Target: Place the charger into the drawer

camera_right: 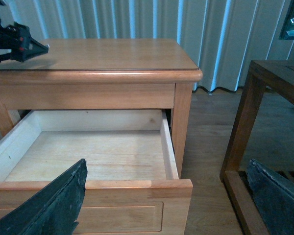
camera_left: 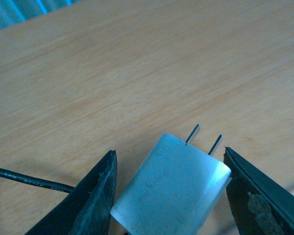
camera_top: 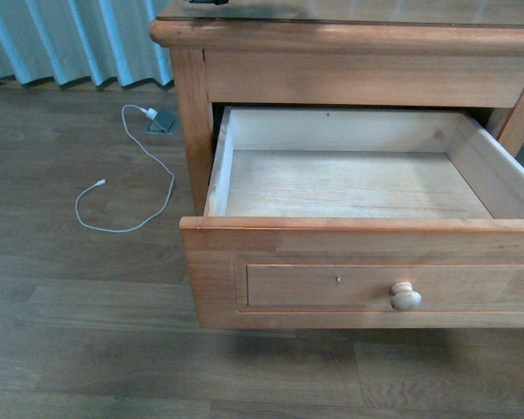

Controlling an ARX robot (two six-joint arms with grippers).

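Warm light-brown wood fills the left wrist view: it is the flat top of the wooden nightstand. On it, seemingly towards its left edge, lies the small white rectangular charger block. Its two metal prongs point away from the wrist, and a thin black cable trails off beside it.

We see the left gripper with a dark jaw close against each side of the block; whether it is squeezing we cannot tell. We judge the block light, rigid and smooth, so rather slippery. It is best pinched across its flat sides, clear of the prongs.

Below, the tall upper light-brown wooden drawer stands pulled out and bare inside. The right gripper is spread wide before it, holding nothing.
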